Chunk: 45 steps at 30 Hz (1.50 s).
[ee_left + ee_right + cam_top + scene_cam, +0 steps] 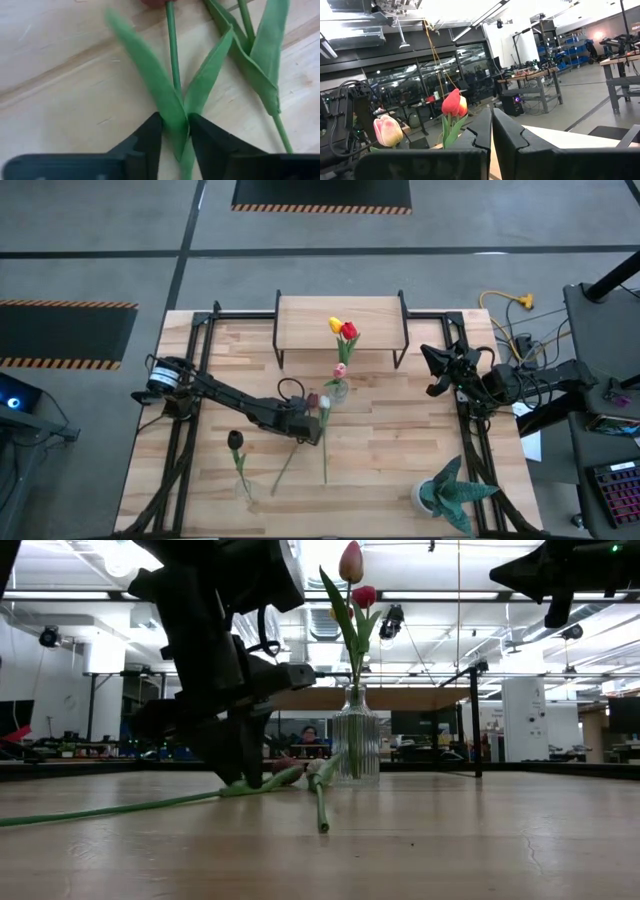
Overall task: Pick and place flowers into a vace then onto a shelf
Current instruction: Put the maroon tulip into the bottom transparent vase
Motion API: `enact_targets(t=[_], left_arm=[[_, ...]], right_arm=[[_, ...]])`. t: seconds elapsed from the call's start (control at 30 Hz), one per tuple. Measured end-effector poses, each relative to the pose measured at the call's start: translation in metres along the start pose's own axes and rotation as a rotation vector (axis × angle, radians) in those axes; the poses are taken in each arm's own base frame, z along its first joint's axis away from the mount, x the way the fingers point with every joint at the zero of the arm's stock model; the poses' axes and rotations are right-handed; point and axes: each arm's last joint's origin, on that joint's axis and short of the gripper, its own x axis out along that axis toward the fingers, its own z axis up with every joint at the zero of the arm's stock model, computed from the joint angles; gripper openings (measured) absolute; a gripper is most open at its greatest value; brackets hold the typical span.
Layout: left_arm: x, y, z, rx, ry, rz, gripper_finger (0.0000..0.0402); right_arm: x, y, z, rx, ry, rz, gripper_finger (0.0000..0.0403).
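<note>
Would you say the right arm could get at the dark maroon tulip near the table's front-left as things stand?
Probably not easily: the right gripper is raised at the table's right edge, and the left gripper, closing on a stem, lies between it and the maroon tulip.

The shelf point(340, 315) stood at the back of the bench point(400, 440). A vase point(338, 389) (holding three flowers point(343, 330)) sat just before it. More flowers lay before the vase, left of a potted plant point(452, 492).

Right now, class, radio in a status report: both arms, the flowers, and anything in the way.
Left gripper closing on green tulip stem lying on the table. Right gripper shut, idle at the table's right edge. Clear ribbed glass vase holds three tulips. Second loose stem alongside.
</note>
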Motion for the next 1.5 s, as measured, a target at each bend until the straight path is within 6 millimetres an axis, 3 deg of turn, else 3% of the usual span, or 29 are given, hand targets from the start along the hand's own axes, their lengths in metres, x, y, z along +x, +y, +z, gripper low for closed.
enact_targets(t=[0.2,0.57,0.73,1.07,1.3,1.5], left_arm=[[-0.007,0.0,0.001,0.018,-0.001,-0.01,0.0009],[-0.033,0.001,0.005,0.043,-0.007,-0.062,0.0001],[-0.056,0.003,0.01,0.069,-0.034,-0.104,0.0001],[-0.122,0.011,0.023,0.147,-0.145,-0.283,0.0],[-0.169,0.026,0.031,0.181,-0.306,-0.372,0.0],[-0.196,0.04,0.035,0.189,-0.392,-0.428,0.0]], right_arm=[[0.0,0.0,0.0,0.0,0.0,0.0,0.0009],[0.0,0.0,0.0,0.0,0.0,0.0,0.0009],[0.0,0.0,0.0,0.001,-0.001,0.0,0.0009],[0.0,0.0,0.0,0.003,-0.002,0.0,0.0009],[0.0,0.0,0.0,0.007,-0.003,0.0,0.0009],[0.0,0.0,0.0,0.007,-0.003,0.0,0.0009]])
